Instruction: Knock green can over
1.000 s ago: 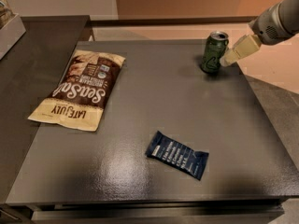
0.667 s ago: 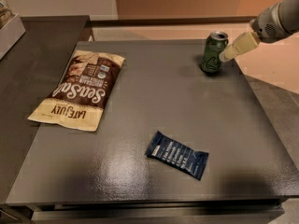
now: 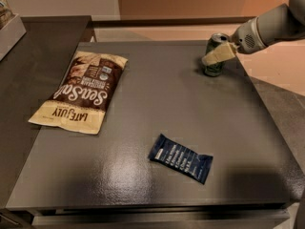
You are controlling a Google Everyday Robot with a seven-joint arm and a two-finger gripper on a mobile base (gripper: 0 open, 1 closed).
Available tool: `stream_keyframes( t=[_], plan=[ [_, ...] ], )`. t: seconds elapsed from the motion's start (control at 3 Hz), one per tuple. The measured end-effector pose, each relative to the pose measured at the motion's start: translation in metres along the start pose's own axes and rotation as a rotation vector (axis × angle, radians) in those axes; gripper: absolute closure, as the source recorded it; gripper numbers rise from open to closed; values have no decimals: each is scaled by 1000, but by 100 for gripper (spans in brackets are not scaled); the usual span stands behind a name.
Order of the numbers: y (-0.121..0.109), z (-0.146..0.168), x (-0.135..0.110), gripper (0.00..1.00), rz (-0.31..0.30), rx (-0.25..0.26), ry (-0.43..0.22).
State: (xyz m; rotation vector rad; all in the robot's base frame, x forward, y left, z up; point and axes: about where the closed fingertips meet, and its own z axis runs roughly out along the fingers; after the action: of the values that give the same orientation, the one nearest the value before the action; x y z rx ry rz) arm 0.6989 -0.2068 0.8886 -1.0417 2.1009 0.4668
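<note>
The green can [image 3: 214,70] stands upright near the far right edge of the dark table [image 3: 157,99], its silver top rim showing. My gripper [image 3: 210,58] comes in from the upper right on a grey arm [image 3: 271,27]. Its cream-coloured tip lies across the front of the can's middle and hides part of the can's side. It looks to be in contact with the can.
A brown chip bag [image 3: 80,92] lies flat at the left of the table. A dark blue snack bar wrapper [image 3: 181,158] lies at the front centre. A darker counter [image 3: 28,66] adjoins on the left. The table's right edge is close beside the can.
My gripper has moved left, from beside the can's right side to across its front. The can still stands in about the same spot.
</note>
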Motion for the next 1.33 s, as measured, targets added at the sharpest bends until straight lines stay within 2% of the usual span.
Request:
stream_keyframes(
  t=[0.33,0.67,1.33],
  plan=[
    [3,3,0,100,1,-10,-3],
    [4,2,-1,100,-3,-11,0],
    [57,-36,-49,100,-283,-56,180]
  ],
)
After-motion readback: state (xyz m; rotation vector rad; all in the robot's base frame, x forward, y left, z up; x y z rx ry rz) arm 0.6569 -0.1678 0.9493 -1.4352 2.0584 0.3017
